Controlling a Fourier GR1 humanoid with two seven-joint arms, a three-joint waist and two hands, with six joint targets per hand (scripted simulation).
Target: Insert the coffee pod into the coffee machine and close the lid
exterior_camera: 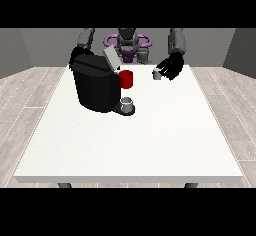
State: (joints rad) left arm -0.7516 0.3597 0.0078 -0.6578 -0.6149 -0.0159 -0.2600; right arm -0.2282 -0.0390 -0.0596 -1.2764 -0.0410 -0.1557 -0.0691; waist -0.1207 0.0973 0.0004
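While raised over table (150, 145) | hand at view's right (171, 66) grips coffee pod (157, 74)

You find no readable text, label, brand, number or sign on the coffee machine (96, 82), the cup (127, 103) or the table (130, 145).

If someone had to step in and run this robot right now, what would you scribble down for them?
Hand at the view's right: fingers curled round the small grey coffee pod, held just above the table.
Hand at the view's left: hidden behind the black coffee machine; fingers not visible.
Machine stands at the table's left rear, its lid raised, red pod holder exposed, grey cup on its base.
Done: pod picked up.
Left: carry pod to the machine, insert it, close the lid.
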